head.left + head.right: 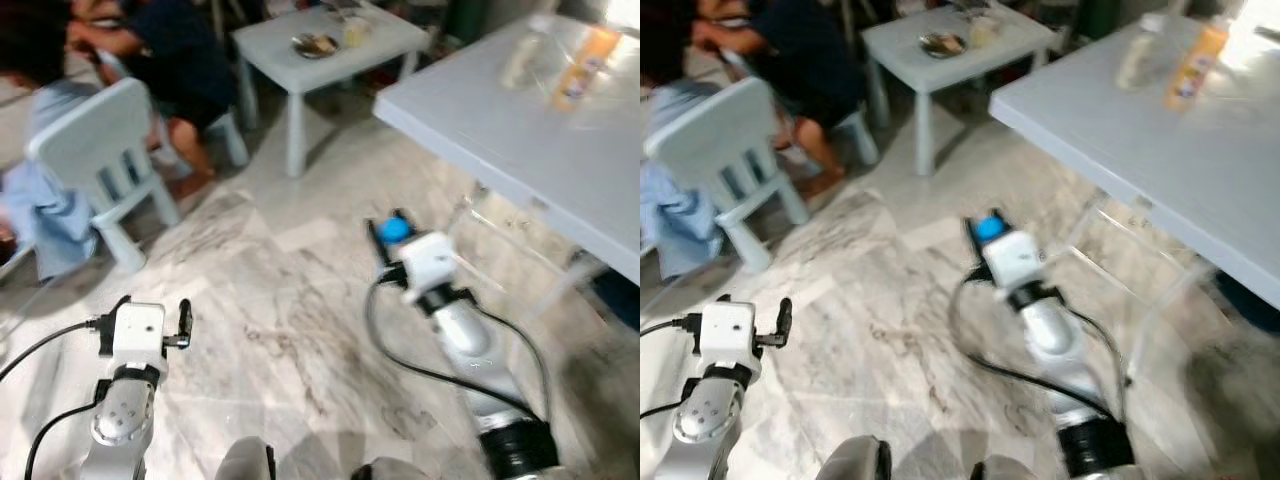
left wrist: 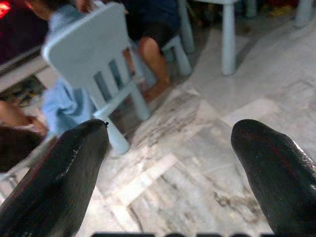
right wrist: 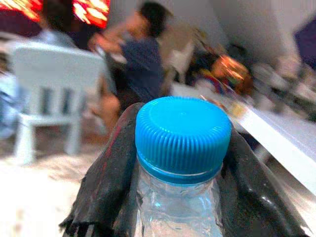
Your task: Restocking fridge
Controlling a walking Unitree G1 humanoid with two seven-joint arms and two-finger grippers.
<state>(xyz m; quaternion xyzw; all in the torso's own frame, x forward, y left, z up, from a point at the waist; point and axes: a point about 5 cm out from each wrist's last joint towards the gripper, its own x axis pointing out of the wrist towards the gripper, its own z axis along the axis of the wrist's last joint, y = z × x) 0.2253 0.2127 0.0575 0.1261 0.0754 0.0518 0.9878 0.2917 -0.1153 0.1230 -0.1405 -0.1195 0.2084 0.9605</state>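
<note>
Nearest the camera, the left gripper (image 1: 184, 322) hangs low over the marble floor (image 1: 300, 300) with its fingers (image 2: 69, 173) spread wide and nothing between them. A little further out, the right gripper (image 1: 392, 228) is clamped on a clear plastic bottle (image 3: 180, 207) with a blue ribbed cap (image 3: 182, 136), the fingers pressing both sides of the neck just under the cap. The bottle likely holds water, so it should be moderately heavy, with thin walls that give under pressure and a smooth, slippery skin; the stiff neck below the cap is probably the surest hold. To the right, the large white tabletop (image 1: 520, 140) carries an orange bottle (image 1: 578, 70) and a pale bottle (image 1: 522, 60). Beyond, a light blue child's chair (image 1: 100, 150), a small white table (image 1: 330, 55) and seated people.
</note>
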